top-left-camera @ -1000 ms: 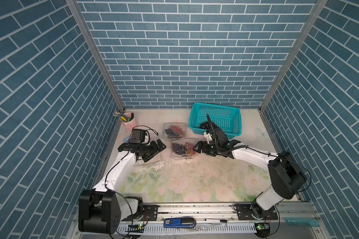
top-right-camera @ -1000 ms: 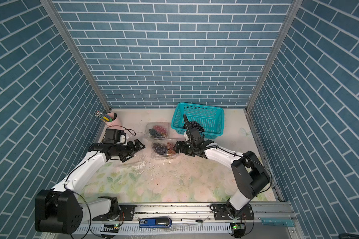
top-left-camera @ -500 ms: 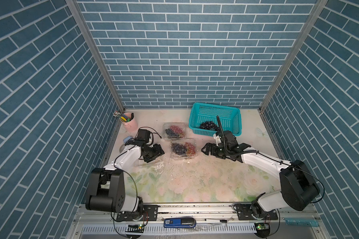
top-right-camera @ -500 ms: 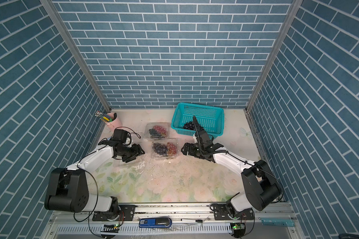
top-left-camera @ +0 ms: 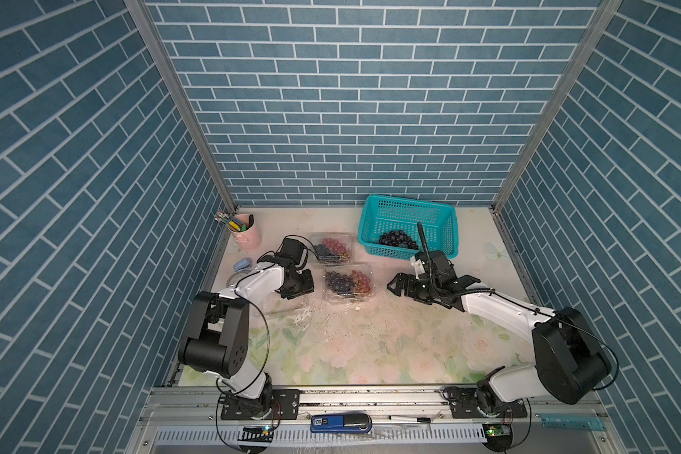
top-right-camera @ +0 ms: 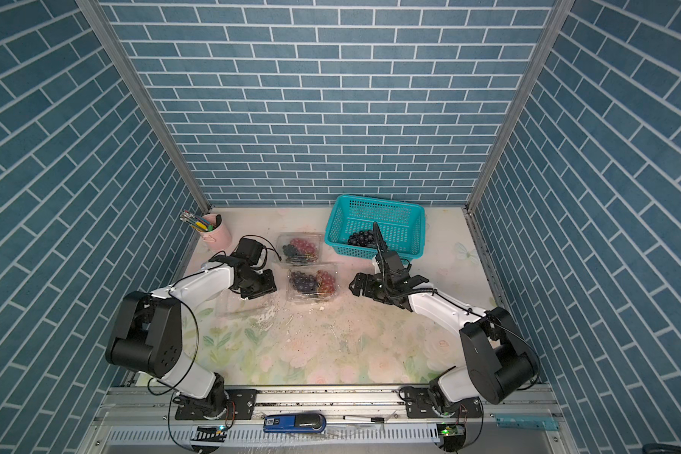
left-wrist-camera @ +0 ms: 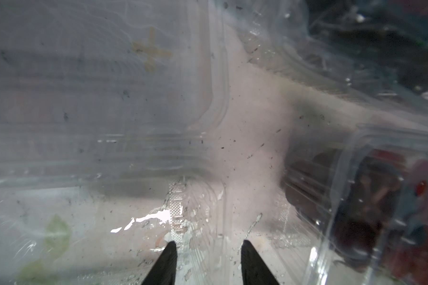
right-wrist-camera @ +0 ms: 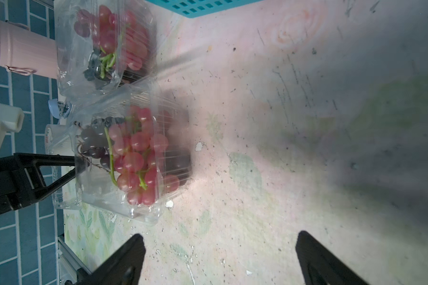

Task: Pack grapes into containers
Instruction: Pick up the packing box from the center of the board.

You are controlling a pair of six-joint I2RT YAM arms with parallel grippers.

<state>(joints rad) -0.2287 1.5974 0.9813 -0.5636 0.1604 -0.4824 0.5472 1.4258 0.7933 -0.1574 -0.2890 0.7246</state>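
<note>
- No brand can be read. The white tape roll (right-wrist-camera: 50,138) by the worktop's (top-left-camera: 370,346) left edge carries print too blurred to make out. The label on the blue device (top-left-camera: 341,422) on the front rail is too small to read.
- A faint yellowish cross (left-wrist-camera: 153,53) shows on or under the third clamshell (left-wrist-camera: 97,98) — I cannot tell which. This clear box lies near the left edge, and only the worktop shows through it.
- The far clamshell (top-left-camera: 350,238), left of centre toward the far edge, holds dark and red grapes (top-left-camera: 331,247).
- The near clamshell (top-left-camera: 346,298), just in front of it, holds a like mix of grapes (top-left-camera: 345,281).
- The teal basket (top-left-camera: 409,214) at the far edge, toward the right corner, holds dark grapes (top-left-camera: 398,239).
- The pink cup (top-left-camera: 248,238) in the far left corner holds pens (top-left-camera: 231,222).
- The left gripper (left-wrist-camera: 208,244) is over the third clamshell's edge. Its fingertips are part way apart with a clear gap, and nothing is visibly pinched.
- The right gripper (right-wrist-camera: 219,243) has its jaws spread wide over bare worktop — near the near clamshell, and holding nothing.
</note>
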